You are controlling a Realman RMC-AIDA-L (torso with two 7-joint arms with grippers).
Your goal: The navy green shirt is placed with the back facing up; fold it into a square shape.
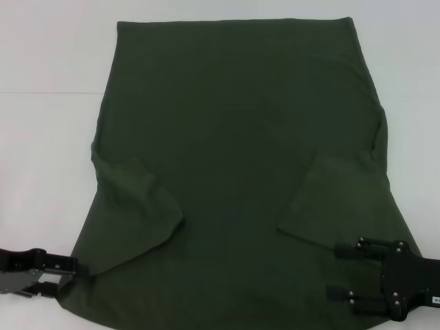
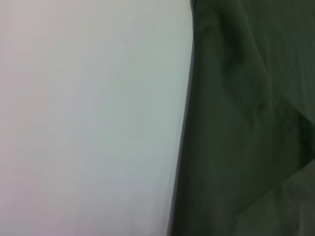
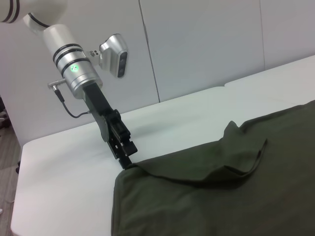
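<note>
The navy green shirt (image 1: 234,137) lies flat on the white table (image 1: 41,137), with both short sleeves folded inward over its body. My left gripper (image 1: 72,271) is at the shirt's near left edge. The right wrist view shows the left gripper (image 3: 125,160) open at that edge of the shirt (image 3: 221,196), with the fabric raised slightly to its tip. My right gripper (image 1: 337,271) hovers over the shirt's near right corner, open, fingers spread wide with nothing held. In the left wrist view only the shirt (image 2: 246,147) edge and the table (image 2: 88,123) appear.
The folded left sleeve (image 1: 137,206) and right sleeve (image 1: 330,199) lie on the shirt body. Bare white table (image 3: 74,162) surrounds the cloth on the left and far sides. A white panel wall (image 3: 197,44) stands behind the table.
</note>
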